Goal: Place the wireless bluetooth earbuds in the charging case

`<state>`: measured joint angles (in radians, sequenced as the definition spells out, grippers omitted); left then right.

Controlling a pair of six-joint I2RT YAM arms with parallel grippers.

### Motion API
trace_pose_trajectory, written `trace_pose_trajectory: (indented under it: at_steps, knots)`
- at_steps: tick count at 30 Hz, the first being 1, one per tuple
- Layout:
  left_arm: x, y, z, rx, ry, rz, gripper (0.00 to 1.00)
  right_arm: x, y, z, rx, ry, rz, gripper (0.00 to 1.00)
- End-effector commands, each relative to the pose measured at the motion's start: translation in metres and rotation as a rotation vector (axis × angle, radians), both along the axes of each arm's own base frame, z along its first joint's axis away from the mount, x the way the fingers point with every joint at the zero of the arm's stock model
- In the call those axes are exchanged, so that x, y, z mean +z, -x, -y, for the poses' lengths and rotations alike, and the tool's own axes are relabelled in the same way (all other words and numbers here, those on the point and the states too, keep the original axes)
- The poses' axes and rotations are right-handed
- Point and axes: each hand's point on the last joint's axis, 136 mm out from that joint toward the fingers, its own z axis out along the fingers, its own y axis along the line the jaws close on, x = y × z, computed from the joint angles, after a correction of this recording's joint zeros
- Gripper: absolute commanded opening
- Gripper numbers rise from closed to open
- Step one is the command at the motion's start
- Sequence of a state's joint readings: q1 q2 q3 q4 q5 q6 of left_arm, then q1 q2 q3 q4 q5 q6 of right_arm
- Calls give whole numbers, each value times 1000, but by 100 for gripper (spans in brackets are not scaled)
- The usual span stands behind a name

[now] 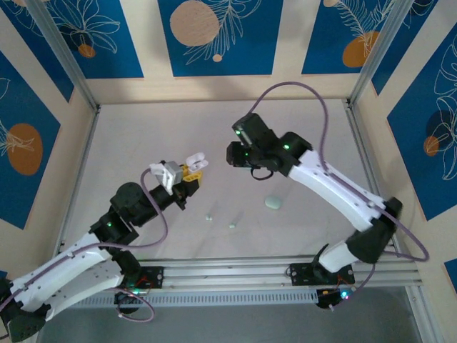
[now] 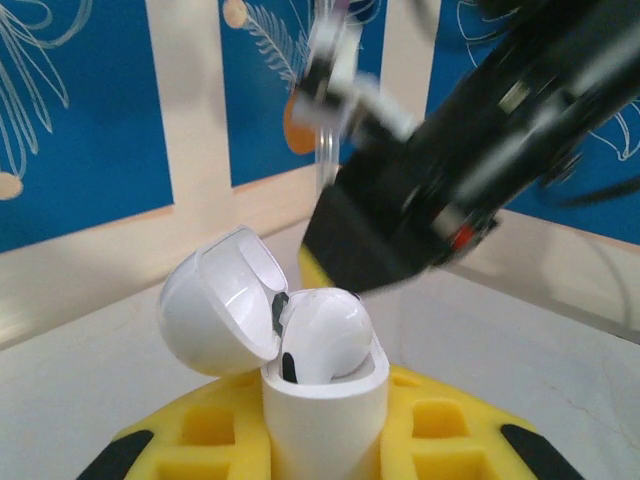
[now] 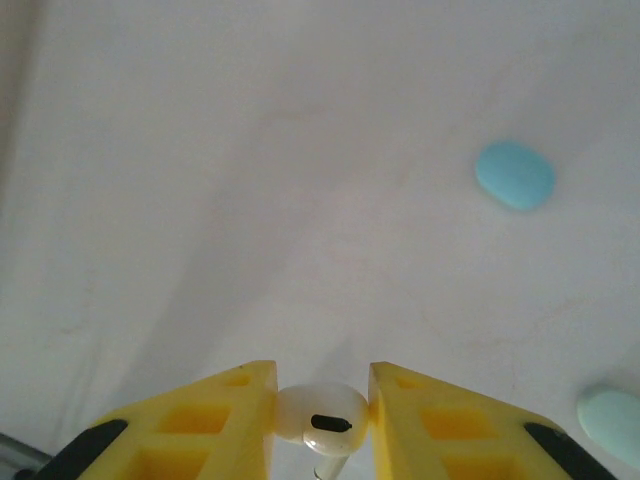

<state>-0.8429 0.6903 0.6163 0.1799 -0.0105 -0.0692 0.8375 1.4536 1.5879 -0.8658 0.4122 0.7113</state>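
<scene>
**Top external view.** The left arm [image 1: 93,250] reaches from the lower-left base toward the table centre with its elbow bent. The left gripper [image 1: 193,167] is clamped on a white rounded plastic charging case [image 1: 197,158]. The right arm [image 1: 335,189] arcs up from the lower-right base, and its wrist points left. The right gripper [image 1: 232,154] sits near the case. On the pale grey table [image 1: 307,136] lies a pale green pebble-shaped case [image 1: 273,203]. Two tiny pale green earbuds [image 1: 208,216] [image 1: 232,226] rest apart to its left. Beige walls with blue leaf-print panels [image 1: 218,36] enclose the table.

**Left wrist view.** The yellow fingers [image 2: 215,435] grip the base of the charging case [image 2: 325,410], which stands upright. Its hinged white lid [image 2: 215,315] is tipped open to the left. One white glossy earbud [image 2: 325,335] sits in the case opening. The right gripper's black body [image 2: 440,190] hangs blurred, close above.

**Right wrist view.** The yellow fingers [image 3: 220,425] are closed on a second white glossy earbud [image 3: 320,415], held between the tips above the table [image 3: 250,200]. A pale blue oval pebble-like item [image 3: 515,175] lies beyond, and a pale green one [image 3: 612,425] at the right edge.
</scene>
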Motion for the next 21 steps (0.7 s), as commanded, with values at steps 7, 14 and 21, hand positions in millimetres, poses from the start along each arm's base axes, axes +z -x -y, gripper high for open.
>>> trace_pose_trajectory:
  at_steps: [7, 14, 21]
  knots:
    - [22, 3, 19, -85, 94, 19, 19, 79, 26, -28, 147, -104, 291, 30]
    - [23, 2, 22, -93, 97, 13, 19, 88, 37, -51, 223, -152, 331, 30]
    - [27, 2, 21, -94, 118, 10, 19, 82, 39, -55, 242, -139, 340, 30]
